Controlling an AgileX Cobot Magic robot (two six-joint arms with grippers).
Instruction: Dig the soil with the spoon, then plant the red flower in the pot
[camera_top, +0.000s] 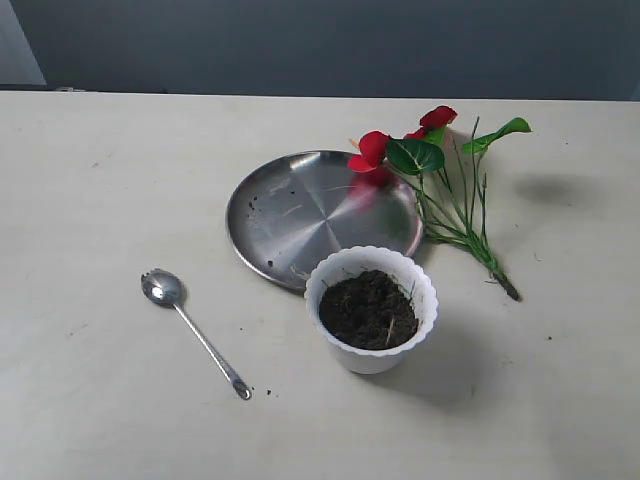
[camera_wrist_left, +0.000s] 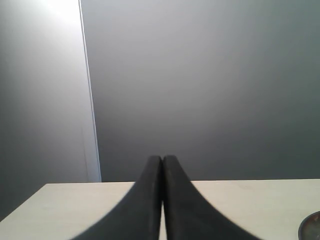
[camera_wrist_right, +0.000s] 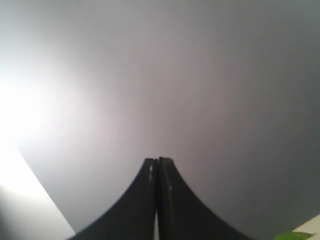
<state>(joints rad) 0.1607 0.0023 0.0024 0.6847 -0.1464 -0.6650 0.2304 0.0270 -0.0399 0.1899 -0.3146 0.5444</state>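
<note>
A dark grey wall (camera_top: 330, 45) runs behind a pale cream worktop (camera_top: 90, 200), with a lighter panel at the wall's 10 o'clock corner in the exterior view. The worktop is matte, faintly scuffed, and carries a few dark crumbs near the spoon's handle end.

Near the middle stands the pot (camera_top: 371, 355), white with a wavy rim, holding the soil (camera_top: 369, 309), dark and crumbly with thin straw bits. At the pot's 11 o'clock, touching or just behind it, lies a round steel plate (camera_top: 290, 215) with specks on its face. The red flower (camera_top: 372, 150) lies on its side at the pot's 1 o'clock, petals over the plate's rim, stems trailing toward 4 o'clock. The spoon (camera_top: 192, 329) lies well apart at the pot's 9 o'clock, bowl toward 10 o'clock.

Neither arm shows in the exterior view. The left hand (camera_wrist_left: 162, 165) has its black fingers pressed together, gripping nothing, above the worktop's edge. The right hand (camera_wrist_right: 158, 165) is likewise closed and empty, facing the wall.
</note>
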